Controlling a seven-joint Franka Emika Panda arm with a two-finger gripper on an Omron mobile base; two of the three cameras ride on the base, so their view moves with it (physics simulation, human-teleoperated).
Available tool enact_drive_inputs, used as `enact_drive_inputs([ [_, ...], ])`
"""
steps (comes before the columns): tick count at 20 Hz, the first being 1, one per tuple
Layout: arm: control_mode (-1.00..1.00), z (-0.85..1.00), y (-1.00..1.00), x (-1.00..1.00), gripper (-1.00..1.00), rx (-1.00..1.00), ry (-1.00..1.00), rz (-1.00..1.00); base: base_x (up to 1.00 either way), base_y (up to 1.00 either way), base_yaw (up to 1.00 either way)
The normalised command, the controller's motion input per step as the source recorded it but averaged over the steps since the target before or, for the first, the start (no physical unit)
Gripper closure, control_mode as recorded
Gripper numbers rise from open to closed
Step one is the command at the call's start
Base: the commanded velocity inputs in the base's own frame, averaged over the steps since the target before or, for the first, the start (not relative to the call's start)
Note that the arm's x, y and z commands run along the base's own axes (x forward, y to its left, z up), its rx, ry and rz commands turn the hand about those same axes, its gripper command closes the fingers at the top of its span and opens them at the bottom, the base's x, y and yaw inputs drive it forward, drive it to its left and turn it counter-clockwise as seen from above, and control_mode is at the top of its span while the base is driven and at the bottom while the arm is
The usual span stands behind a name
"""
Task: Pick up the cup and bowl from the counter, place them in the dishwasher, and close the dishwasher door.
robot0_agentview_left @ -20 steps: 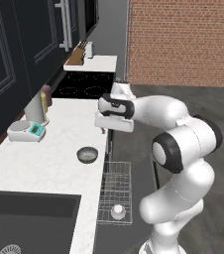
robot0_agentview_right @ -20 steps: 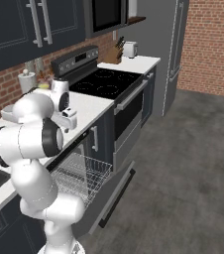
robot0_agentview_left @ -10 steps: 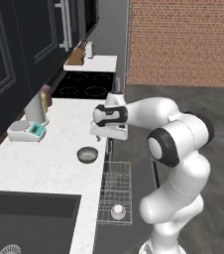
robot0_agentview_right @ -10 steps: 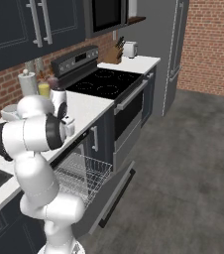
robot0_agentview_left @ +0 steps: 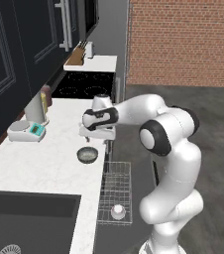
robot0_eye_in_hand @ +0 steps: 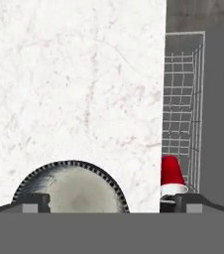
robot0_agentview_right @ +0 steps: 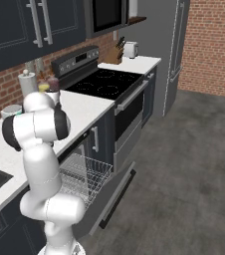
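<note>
We see the gripper [robot0_agentview_left: 97, 133] hanging above the counter [robot0_agentview_left: 44, 163], jaws spread wide with nothing between them, almost directly above the bowl [robot0_agentview_left: 87, 155]. In the hand view the bowl [robot0_eye_in_hand: 70, 188] sits at the bottom edge between the 2 fingertips [robot0_eye_in_hand: 32, 202], on the marbled counter [robot0_eye_in_hand: 74, 74]. The cup [robot0_agentview_left: 118, 212] lies on its side in the rack [robot0_agentview_left: 116, 191], pulled out of the dishwasher [robot0_agentview_right: 92, 187] over its lowered door [robot0_agentview_right: 115, 191]. We see the cup [robot0_eye_in_hand: 171, 175] red in the hand view, in the rack [robot0_eye_in_hand: 182, 109] beside the counter edge.
</note>
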Motion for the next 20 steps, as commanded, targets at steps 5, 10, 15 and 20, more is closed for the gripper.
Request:
enact_drive_inputs([
  [5,-1.00,-0.23,0.25,-0.03,-1.00,-0.03,0.01,0.00,0.00,0.00,0.00],
  [10,-1.00,-0.20,0.00,-0.48,-1.00,-0.01,0.00,0.00,0.00,0.00,0.00],
  [15,-1.00,-0.43,0.00,-0.11,-1.00,-0.04,0.00,0.00,0.00,0.00,0.00],
  [20,-1.00,-0.45,-0.17,0.00,-1.00,-0.03,-0.03,0.00,0.00,0.00,0.00],
])
